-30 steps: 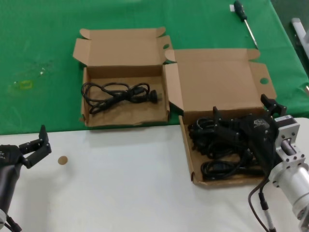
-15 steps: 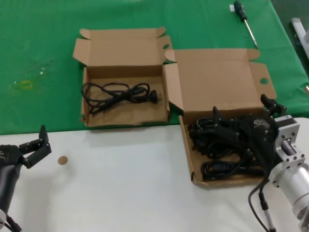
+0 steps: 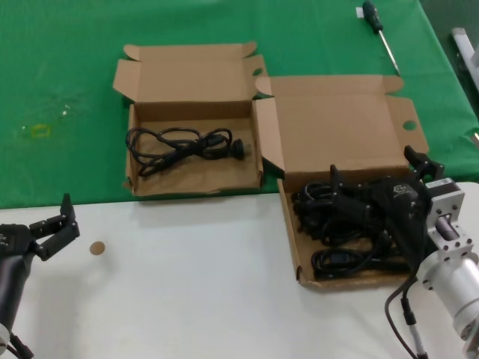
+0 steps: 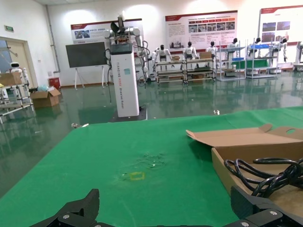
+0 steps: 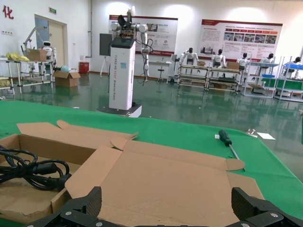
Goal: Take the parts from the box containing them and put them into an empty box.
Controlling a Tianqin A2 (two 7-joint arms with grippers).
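Note:
The larger brown box (image 3: 337,134) stands open at the right, its tray full of several black coiled cables (image 3: 337,224). My right gripper (image 3: 372,163) hovers over this pile, open, its fingers pointing at the folded-back lid (image 5: 165,179) with nothing between them (image 5: 165,198). The smaller brown box (image 3: 194,82) lies open at the left on the green cloth, with one black cable (image 3: 183,146) in its tray. The right wrist view shows that cable (image 5: 28,172) too. My left gripper (image 3: 69,213) waits open at the near left over the white table, empty (image 4: 164,198).
A small brown disc (image 3: 96,248) lies on the white table near my left gripper. A screwdriver (image 3: 378,30) rests on the green cloth (image 3: 60,60) at the far right. A yellow mark (image 3: 37,131) shows on the cloth at the left.

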